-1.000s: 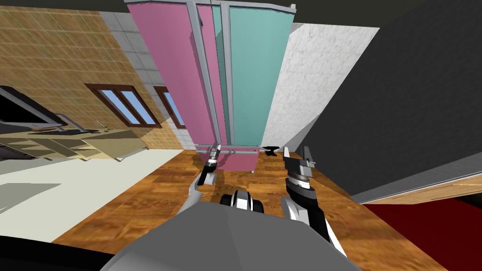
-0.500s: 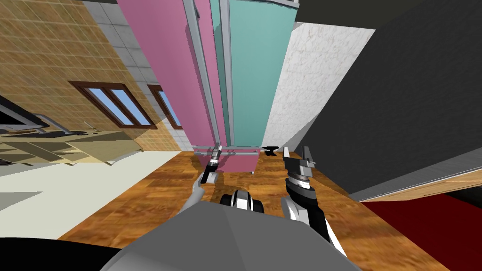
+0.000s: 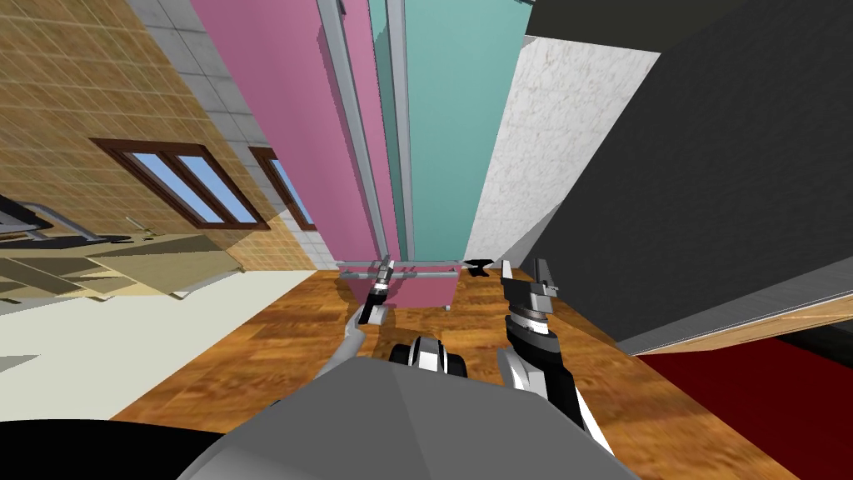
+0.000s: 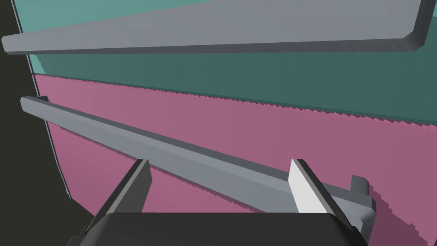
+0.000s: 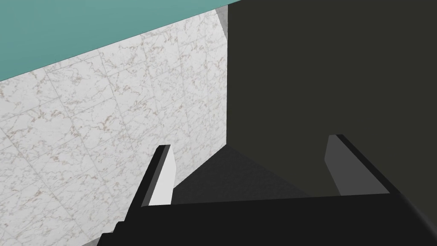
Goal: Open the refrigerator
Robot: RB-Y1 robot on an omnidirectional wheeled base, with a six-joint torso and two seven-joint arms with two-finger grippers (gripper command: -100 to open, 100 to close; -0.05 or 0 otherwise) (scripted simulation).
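The refrigerator stands straight ahead, with a pink left door [image 3: 300, 125] and a teal right door [image 3: 450, 125], each carrying a long grey handle. My left gripper [image 3: 385, 271] is up against the pink door, fingers open. In the left wrist view the pink door's handle bar [image 4: 170, 149] runs across between the open fingers of the left gripper [image 4: 217, 181], near the bar's bracketed end [image 4: 360, 192]. The teal door's handle [image 4: 213, 30] lies beyond. My right gripper [image 3: 525, 271] hangs open and empty off to the right of the fridge, as the right gripper [image 5: 252, 166] also shows in its own view.
A white marbled wall [image 3: 533, 150] adjoins the fridge on the right, then a dark wall [image 3: 716, 167]. A small dark object [image 3: 477, 267] sits on the wooden floor [image 3: 275, 333] by the fridge base. A tan counter [image 3: 125, 267] and windows [image 3: 175, 179] are at left.
The whole head view has shifted, with the fridge looming larger and the windows sliding left, so I have moved. My left gripper has crept slightly towards the pink door's handle. The right arm holds still.
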